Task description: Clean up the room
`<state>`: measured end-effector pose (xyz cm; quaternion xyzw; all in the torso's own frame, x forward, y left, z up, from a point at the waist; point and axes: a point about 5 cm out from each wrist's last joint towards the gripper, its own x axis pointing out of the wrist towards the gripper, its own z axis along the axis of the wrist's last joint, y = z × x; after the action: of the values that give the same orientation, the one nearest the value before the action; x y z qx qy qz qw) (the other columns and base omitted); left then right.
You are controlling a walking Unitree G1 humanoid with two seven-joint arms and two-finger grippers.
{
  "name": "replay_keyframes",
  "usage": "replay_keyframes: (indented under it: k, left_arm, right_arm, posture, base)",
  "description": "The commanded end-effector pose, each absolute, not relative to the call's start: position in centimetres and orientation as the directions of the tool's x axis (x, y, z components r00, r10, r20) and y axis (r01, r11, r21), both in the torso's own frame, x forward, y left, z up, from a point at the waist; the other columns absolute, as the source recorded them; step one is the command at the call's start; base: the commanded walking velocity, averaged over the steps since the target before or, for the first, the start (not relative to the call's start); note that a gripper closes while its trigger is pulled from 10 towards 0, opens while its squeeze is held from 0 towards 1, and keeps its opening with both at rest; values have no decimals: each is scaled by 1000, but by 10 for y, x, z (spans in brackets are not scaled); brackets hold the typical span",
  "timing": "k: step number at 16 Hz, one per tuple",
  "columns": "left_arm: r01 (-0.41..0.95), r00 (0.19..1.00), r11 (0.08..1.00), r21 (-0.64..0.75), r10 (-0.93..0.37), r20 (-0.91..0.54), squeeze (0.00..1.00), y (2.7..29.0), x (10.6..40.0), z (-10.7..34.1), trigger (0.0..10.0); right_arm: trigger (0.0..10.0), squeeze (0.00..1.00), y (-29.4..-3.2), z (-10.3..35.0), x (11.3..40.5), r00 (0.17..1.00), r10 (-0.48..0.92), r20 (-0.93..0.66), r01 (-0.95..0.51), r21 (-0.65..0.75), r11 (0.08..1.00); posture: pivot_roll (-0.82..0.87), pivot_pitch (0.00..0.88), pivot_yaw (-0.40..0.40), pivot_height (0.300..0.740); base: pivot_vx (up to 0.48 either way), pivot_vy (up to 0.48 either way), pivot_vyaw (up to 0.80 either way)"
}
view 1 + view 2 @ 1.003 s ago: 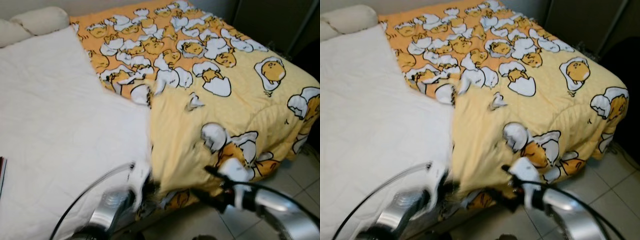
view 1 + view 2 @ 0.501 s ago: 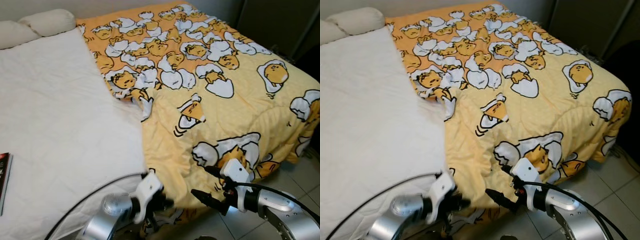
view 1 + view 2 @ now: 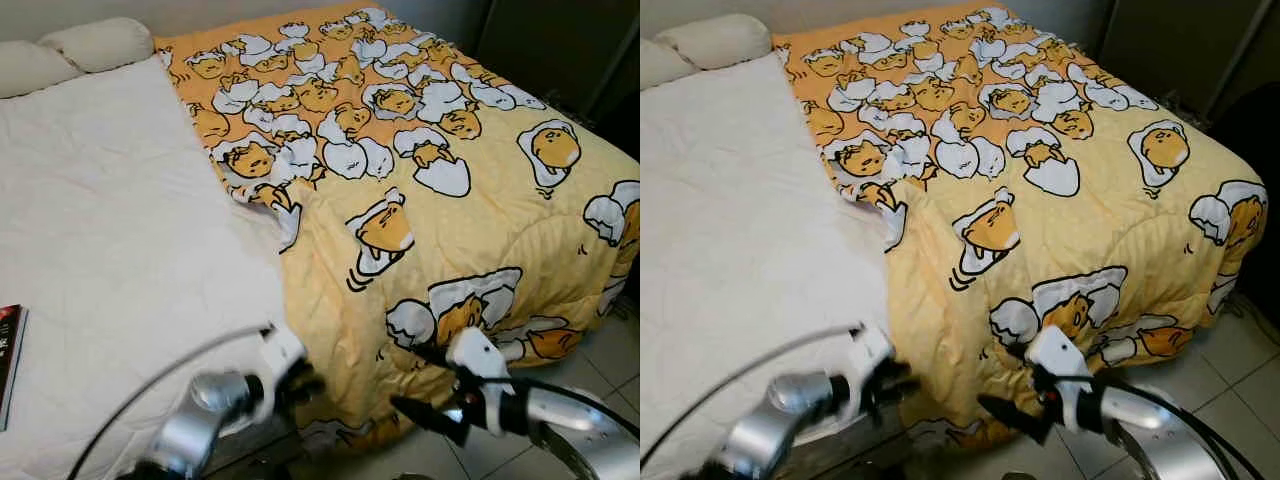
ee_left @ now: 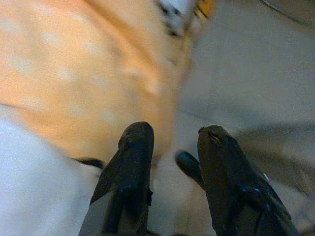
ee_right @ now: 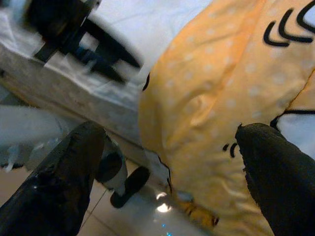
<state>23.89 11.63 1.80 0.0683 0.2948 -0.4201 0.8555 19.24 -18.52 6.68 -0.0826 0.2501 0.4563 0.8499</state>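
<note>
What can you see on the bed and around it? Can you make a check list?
Surface: white mattress, half bare.
Job's things: yellow egg-print quilt covers the robot's right half and hangs over the foot edge.
Clutter: book at the mattress's left edge; two pillows at the head.
Grippers: left pincer and right pincer both open, low at the quilt's hanging edge.
Cables: black cable arcs over the left arm.
Surroundings: tiled floor.

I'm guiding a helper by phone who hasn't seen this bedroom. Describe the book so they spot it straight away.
Start at the bed's bare white sheet, the half not covered by the yellow egg-print blanket. The book lies flat at the sheet's far left edge, near the foot. Dark cover with red: the sheet's only dark thing.
</note>
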Motion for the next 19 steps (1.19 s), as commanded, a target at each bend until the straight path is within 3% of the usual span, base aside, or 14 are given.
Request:
replay_keyframes:
  k: [1,6,7,9,10,11,13,15,16,17,18,19]
  left_arm:
    - [728,512,672,-134,-664,-545,1000,118,246,20,10000]
    - [449,731,881,-147,-457,-507,1000,122,298,17,10000]
    - [449,731,881,-147,-457,-507,1000,122,298,17,10000]
    - [285,787,957,-60,-270,-555,1000,133,308,11,10000]
    - [255,795,966,-49,-239,-558,1000,135,309,11,10000]
    - [238,798,970,-43,-220,-560,1000,136,309,10,10000]
    - [148,789,976,-157,-213,-577,1000,134,306,3,10000]
    - [153,787,970,-188,-235,-570,1000,130,306,3,10000]
    - [181,775,951,-249,-294,-559,576,121,306,3,10000]
    - [205,764,938,-281,-333,-553,0,115,305,3,10000]
    - [243,741,921,-306,-380,-553,0,108,303,2,4157]
    - [264,726,916,-303,-395,-563,0,106,301,0,0]
  right_arm:
    - [10000,0,-186,70,192,459,737,-497,-820,83,567]
    - [10000,0,-193,78,185,468,727,-502,-813,78,578]
    - [10000,0,-193,78,185,468,727,-502,-813,78,578]
    - [10000,0,-195,85,176,468,727,-502,-810,86,580]
    - [10000,0,-196,86,175,467,729,-501,-810,90,580]
    - [10000,0,-196,87,174,466,730,-500,-809,92,580]
    - [10000,0,-192,95,170,437,772,-462,-816,157,556]
    - [10000,0,-192,97,169,416,783,-463,-824,173,540]
    - [10000,0,-193,99,164,341,806,-484,-851,205,483]
    - [10000,0,-194,100,163,310,814,-492,-861,219,460]
    - [10000,0,-195,102,162,288,818,-499,-866,228,444]
    - [10000,0,-195,102,163,289,817,-499,-865,230,446]
  posture:
    - [-226,43,77,740]
    - [-296,86,78,740]
    - [-296,86,78,740]
    - [-318,116,70,740]
    - [-320,126,65,740]
    - [-320,126,65,740]
    - [-325,143,59,740]
    - [-323,147,57,740]
    - [-322,150,57,740]
    - [-322,145,57,740]
    - [-322,144,58,740]
    - [-322,138,62,740]
  base:
    - [0,0,0]
    - [0,0,0]
    - [0,0,0]
    - [0,0,0]
    - [0,0,0]
    - [0,0,0]
    - [0,0,0]
    - [0,0,0]
    - [0,0,0]
    - [0,0,0]
    - [0,0,0]
    - [0,0,0]
